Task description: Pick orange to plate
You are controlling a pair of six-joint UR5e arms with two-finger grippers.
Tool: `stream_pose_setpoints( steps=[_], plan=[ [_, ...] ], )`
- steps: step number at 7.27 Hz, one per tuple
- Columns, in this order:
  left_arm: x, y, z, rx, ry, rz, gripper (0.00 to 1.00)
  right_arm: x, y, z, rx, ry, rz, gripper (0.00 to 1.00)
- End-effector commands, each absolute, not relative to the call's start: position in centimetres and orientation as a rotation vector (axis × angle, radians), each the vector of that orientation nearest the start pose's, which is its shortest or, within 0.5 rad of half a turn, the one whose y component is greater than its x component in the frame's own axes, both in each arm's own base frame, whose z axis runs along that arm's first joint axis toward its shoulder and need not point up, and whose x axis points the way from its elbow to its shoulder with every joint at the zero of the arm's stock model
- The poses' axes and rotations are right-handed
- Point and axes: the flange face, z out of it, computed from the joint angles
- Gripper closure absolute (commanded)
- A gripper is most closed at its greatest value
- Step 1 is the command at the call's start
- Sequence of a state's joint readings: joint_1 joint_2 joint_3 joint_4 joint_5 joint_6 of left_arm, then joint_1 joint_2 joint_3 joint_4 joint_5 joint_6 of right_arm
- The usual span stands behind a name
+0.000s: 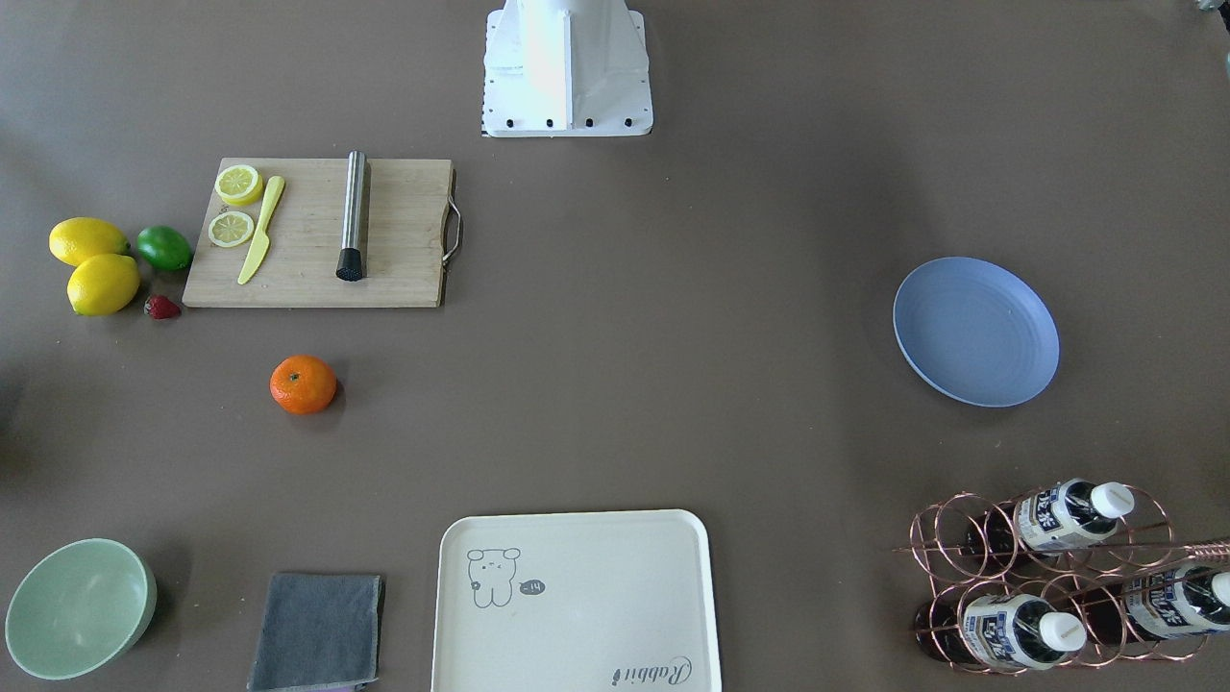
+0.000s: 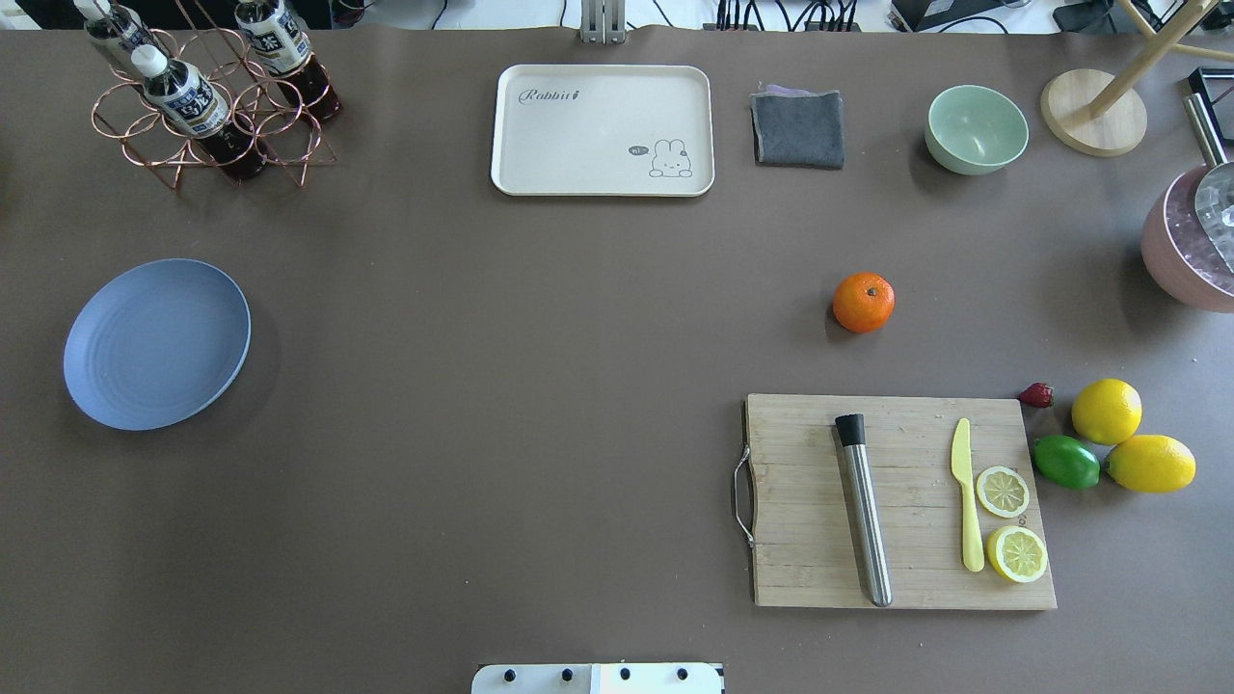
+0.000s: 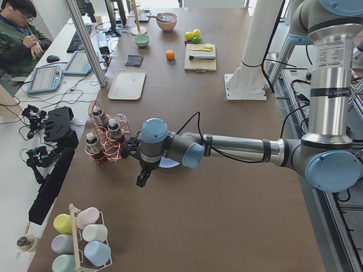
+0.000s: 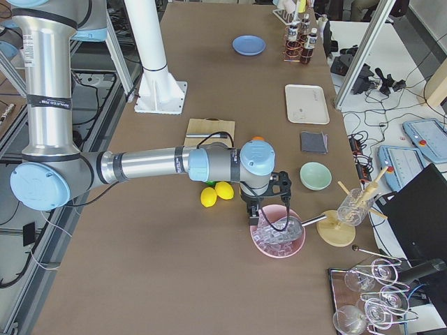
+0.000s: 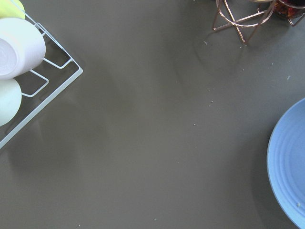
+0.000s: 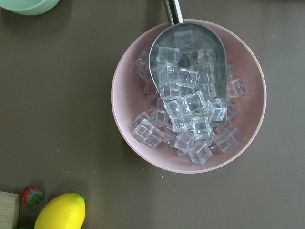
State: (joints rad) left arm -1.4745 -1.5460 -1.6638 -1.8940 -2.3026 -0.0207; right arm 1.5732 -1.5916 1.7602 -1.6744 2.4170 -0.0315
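The orange [image 1: 303,384] [image 2: 863,302] sits alone on the brown table, just beyond the cutting board on the robot's right side. Far across on the left side lies the periwinkle-blue plate [image 1: 975,332] [image 2: 156,343], with nothing on it; its rim [image 5: 291,167] shows at the right edge of the left wrist view. My left gripper [image 3: 142,180] hangs near the plate beside the bottle rack, seen only in the exterior left view, so I cannot tell its state. My right gripper [image 4: 250,211] hovers over the pink ice bowl, well away from the orange [image 4: 258,139]; I cannot tell its state either.
A cutting board [image 2: 897,501] holds a steel muddler, yellow knife and lemon slices; lemons [image 2: 1107,411], a lime and a strawberry lie beside it. A cream tray [image 2: 603,130], grey cloth, green bowl [image 2: 976,128], copper bottle rack [image 2: 207,96] and pink ice bowl [image 6: 188,95] line the far edges.
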Motion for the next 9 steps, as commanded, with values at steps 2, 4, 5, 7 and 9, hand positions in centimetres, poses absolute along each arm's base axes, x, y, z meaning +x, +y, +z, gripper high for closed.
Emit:
stream_pose_setpoints(
  steps=[2, 4, 5, 7, 9],
  plan=[
    [4.2, -51.9, 59.3, 0.335, 0.838, 0.135, 0.02, 2.0, -52.1, 53.3, 0.091, -0.859, -0.062, 0.00],
    [9.3, -51.3, 62.0, 0.310, 0.921, 0.040, 0.02, -1.4, -53.5, 50.9, 0.096, -0.877, -0.022, 0.00],
    [10.5, -50.9, 63.2, 0.306, 0.930, 0.055, 0.02, -3.0, -53.8, 50.1, 0.110, -0.889, 0.001, 0.00],
    [12.2, -50.0, 64.3, 0.307, 0.945, 0.097, 0.02, -5.7, -53.9, 48.7, 0.117, -0.917, 0.046, 0.00],
    [16.0, -49.0, 64.2, 0.273, 0.958, 0.167, 0.02, -9.1, -53.9, 47.5, 0.125, -0.926, 0.073, 0.00]
  ],
)
